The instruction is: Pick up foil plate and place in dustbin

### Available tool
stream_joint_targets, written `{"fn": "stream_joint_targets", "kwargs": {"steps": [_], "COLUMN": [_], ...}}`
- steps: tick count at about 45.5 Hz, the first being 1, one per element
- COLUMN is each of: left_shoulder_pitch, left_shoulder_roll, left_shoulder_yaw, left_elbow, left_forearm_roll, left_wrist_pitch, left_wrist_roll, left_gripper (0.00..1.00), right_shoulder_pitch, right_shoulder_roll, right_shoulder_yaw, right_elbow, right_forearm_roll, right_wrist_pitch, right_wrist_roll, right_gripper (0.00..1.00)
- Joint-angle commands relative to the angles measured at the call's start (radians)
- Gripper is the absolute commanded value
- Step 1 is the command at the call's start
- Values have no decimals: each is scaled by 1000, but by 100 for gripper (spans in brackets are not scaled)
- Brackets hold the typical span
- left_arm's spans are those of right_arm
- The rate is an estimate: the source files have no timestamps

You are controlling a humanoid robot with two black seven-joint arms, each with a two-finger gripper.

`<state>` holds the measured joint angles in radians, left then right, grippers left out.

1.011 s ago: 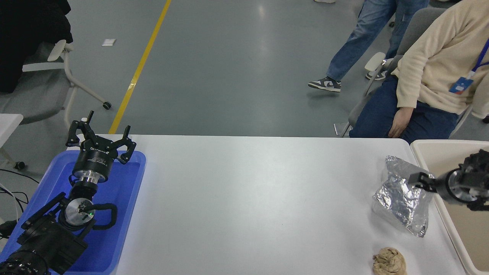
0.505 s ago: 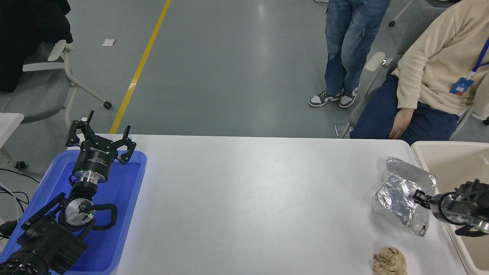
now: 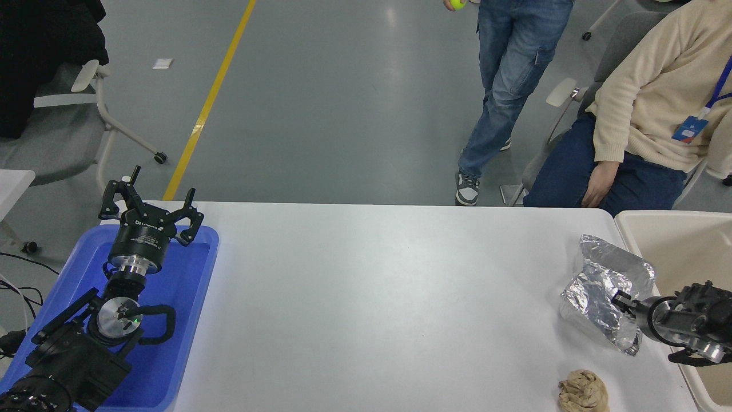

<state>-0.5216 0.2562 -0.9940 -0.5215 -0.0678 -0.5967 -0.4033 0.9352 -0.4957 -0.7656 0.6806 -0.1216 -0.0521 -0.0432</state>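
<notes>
The foil plate (image 3: pixel 601 292) is a crumpled silver sheet lying at the table's right side, close to the dustbin (image 3: pixel 635 226), whose cream rim shows at the right edge. My right gripper (image 3: pixel 624 305) comes in from the right edge, low over the foil's right lower part. Its fingers touch or overlap the foil; I cannot tell whether they are open or shut. My left gripper (image 3: pixel 150 207) is parked open at the lower left over the blue tray.
A blue tray (image 3: pixel 194 320) lies at the table's left under the left arm. A tan crumpled paper ball (image 3: pixel 583 390) sits near the front right edge. A seated person (image 3: pixel 652 114) is at the far right; another person (image 3: pixel 503 86) walks behind.
My right gripper has dropped lower and toward the front, from the foil's upper right edge to its lower right part. The foil has shifted slightly. The standing person has walked left.
</notes>
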Motion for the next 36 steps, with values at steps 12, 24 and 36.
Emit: {"fn": "stream_joint_targets", "kwargs": {"steps": [12,24,36], "left_shoulder_pitch": [0,-2,0], "left_shoulder_roll": [0,0,0], "left_shoulder_yaw": [0,0,0], "left_elbow": [0,0,0], "left_forearm_roll": [-1,-1,-1], "left_wrist_pitch": [0,0,0], "left_wrist_roll": [0,0,0], "left_gripper": [100,100,100], "right_shoulder_pitch": [129,490,977], "right_shoulder_roll": [-121,-230,-221], "right_shoulder_yaw": [-6,-208,-429], "right_elbow": [175,575,862], "right_forearm_roll": [-23,-256,-268], "right_wrist_pitch": [24,44,234], "right_wrist_roll": [2,6,8], "right_gripper": [0,0,0]}}
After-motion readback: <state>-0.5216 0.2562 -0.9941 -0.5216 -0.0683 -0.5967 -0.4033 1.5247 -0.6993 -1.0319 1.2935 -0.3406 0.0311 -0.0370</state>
